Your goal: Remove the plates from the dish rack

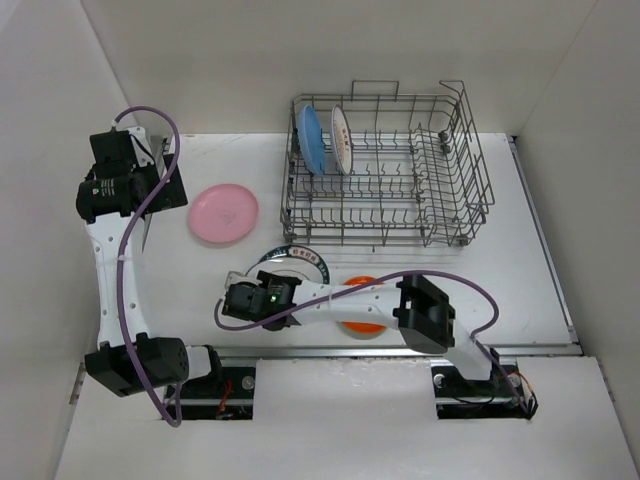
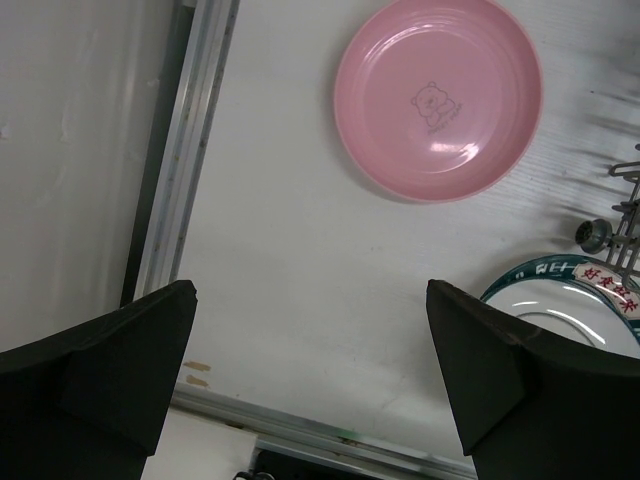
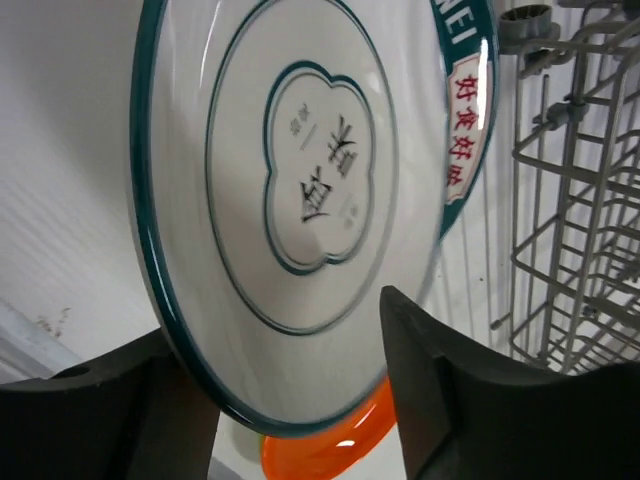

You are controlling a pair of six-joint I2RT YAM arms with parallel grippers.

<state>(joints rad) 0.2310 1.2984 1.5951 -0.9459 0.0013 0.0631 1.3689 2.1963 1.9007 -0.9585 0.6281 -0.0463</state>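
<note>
between the fingers [image 3: 440, 400] of the right gripper [image 3: 285, 345] sits the edge of the teal-rimmed white plate [image 3: 310, 170], near the dish rack [image 3: 580, 200]; clamped or loose, i cannot tell.

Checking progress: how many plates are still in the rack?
2: a blue plate and a white plate, standing side by side at the rack's far left end. No others seem hidden there.

Beside the grey metal wire dish rack [image 1: 450, 190]: a round pink plate [image 2: 438, 98] with a bear outline, a round white plate [image 3: 300, 200], teal-rimmed and red-lettered. Inside it: 1 blue and 1 white round plate [image 1: 311, 138].
</note>
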